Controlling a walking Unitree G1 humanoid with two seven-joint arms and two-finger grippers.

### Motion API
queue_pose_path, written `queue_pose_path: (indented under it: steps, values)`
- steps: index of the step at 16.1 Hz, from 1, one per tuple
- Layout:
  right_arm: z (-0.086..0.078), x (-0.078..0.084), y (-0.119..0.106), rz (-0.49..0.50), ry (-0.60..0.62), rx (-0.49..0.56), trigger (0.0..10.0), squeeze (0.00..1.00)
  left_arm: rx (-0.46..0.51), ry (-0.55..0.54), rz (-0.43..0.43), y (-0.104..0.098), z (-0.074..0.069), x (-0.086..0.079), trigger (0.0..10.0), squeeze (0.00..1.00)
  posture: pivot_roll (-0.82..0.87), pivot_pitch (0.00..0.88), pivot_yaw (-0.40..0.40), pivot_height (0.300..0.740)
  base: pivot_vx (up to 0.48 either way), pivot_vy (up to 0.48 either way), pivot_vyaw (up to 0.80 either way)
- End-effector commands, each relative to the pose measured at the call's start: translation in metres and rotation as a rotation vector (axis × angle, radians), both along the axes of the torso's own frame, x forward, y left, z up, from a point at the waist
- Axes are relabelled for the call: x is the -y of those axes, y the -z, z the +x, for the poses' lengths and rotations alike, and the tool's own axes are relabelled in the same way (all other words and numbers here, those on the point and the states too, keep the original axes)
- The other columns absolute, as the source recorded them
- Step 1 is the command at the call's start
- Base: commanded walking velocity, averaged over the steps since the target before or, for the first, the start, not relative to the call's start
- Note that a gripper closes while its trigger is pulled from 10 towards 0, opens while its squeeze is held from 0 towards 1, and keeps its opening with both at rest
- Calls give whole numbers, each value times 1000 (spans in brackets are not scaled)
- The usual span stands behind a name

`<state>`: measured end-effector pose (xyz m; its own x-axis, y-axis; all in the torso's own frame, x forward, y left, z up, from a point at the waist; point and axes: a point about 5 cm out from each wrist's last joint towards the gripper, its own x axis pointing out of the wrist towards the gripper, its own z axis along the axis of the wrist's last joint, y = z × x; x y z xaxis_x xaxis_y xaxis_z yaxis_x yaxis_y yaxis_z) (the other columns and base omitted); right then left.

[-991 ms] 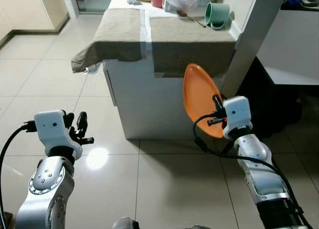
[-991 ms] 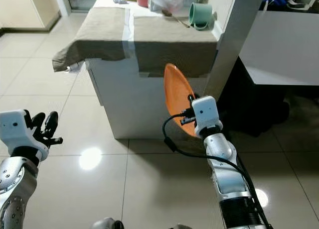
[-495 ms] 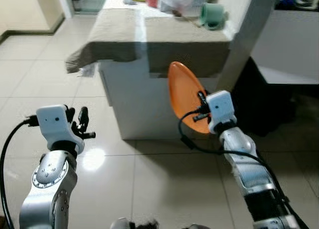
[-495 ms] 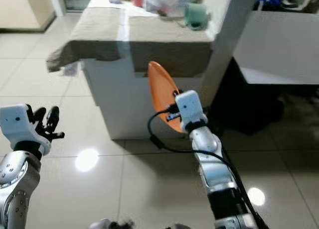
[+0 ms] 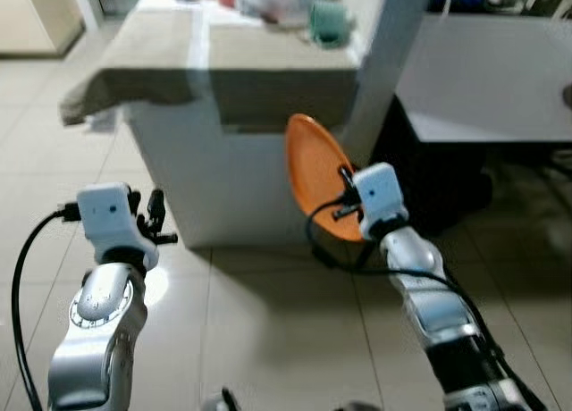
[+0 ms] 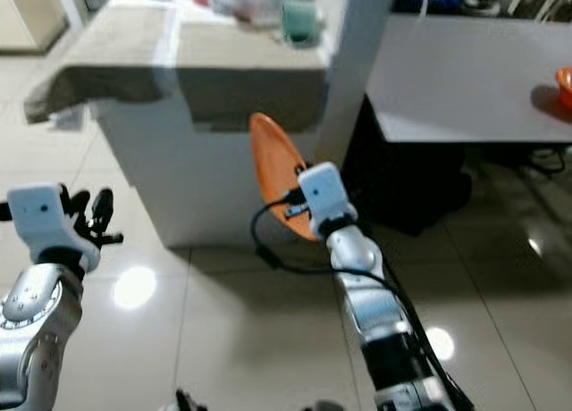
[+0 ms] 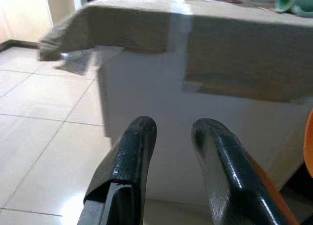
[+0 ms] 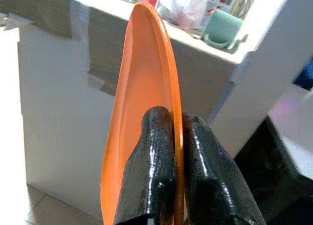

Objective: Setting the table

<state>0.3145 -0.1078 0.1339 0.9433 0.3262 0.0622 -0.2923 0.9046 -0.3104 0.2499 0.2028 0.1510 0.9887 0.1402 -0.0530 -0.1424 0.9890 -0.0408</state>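
My view has swung right since a second ago: a grey surface (image 6: 465,80) now shows beyond the white pillar (image 5: 380,62). The cloth-draped surface (image 5: 268,71) has slid left. My right fingers (image 8: 171,137) stay pinched on the smooth orange plate (image 5: 313,174), held on edge. My left fingers (image 7: 142,142) hang slightly apart, empty.

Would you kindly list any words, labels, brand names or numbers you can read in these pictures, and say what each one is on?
No text can be read in these pictures.
The colourful printed box on the cloth-covered counter behind the mint green mug: its print is too blurred to read.
The flat orange plastic plate clamped in the right hand: no markings visible.
The left hand, fingers apart, holding nothing: no label visible.
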Motion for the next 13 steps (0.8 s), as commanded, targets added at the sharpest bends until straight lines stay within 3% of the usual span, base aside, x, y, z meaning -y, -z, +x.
queue_pose_path:
  steps: [1, 13]
  values:
    - [2, 10, -8, -5, 28, 44, 10000, 0, 13, 10, 4, -3, 2, 5, 10000, 0, -17, 75, -13, 740, 326, -349, 0]
    - [7, 14, -7, -1, 52, 41, 10000, 0, 35, 72, 41, -4, 14, 17, 10000, 0, -39, 46, -1, 740, 353, -322, 0]
